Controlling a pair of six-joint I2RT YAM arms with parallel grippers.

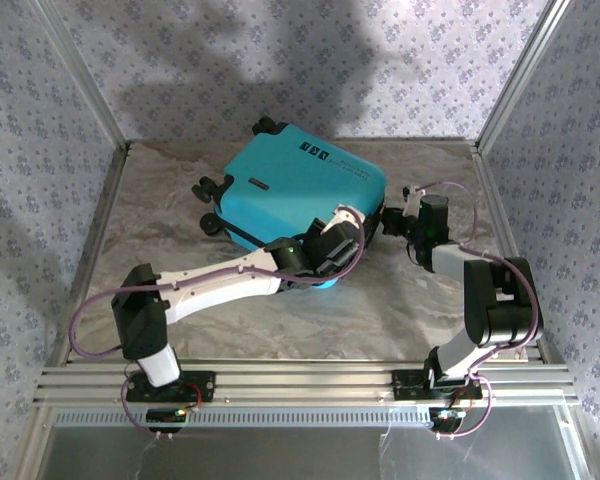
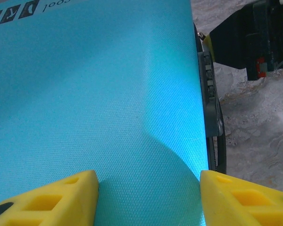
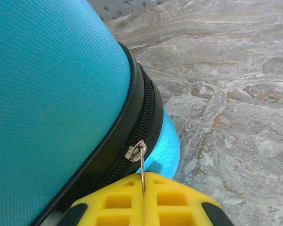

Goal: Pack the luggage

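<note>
Luggage (image 1: 302, 188): one, flat.
Left gripper (image 2: 148, 188): fingers spread.
Right gripper (image 3: 144, 195): pinching zipper pull (image 3: 141, 165).
Table (image 1: 380, 310): grey marbled.
Walls (image 1: 280, 60): floral.

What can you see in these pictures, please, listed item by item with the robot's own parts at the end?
luggage: one, turquoise, shut, lying flat mid-table
wheels: at least three, black, at the luggage's left end
zipper band: one, black, along the luggage's edge
zipper pull: one, silver metal, on the band, pinched by the right pincer
table cover: one, grey marbled, under everything
walls: three, pale floral pattern, left, far and right
rails: silver, along the near edge
cables: two, purple, one along each arm
arms: two, left mostly white, right white and black, reaching to the luggage
left pincer: yellow fingers, open, over the luggage's shell
right pincer: yellow fingers, shut on the zipper pull
</note>
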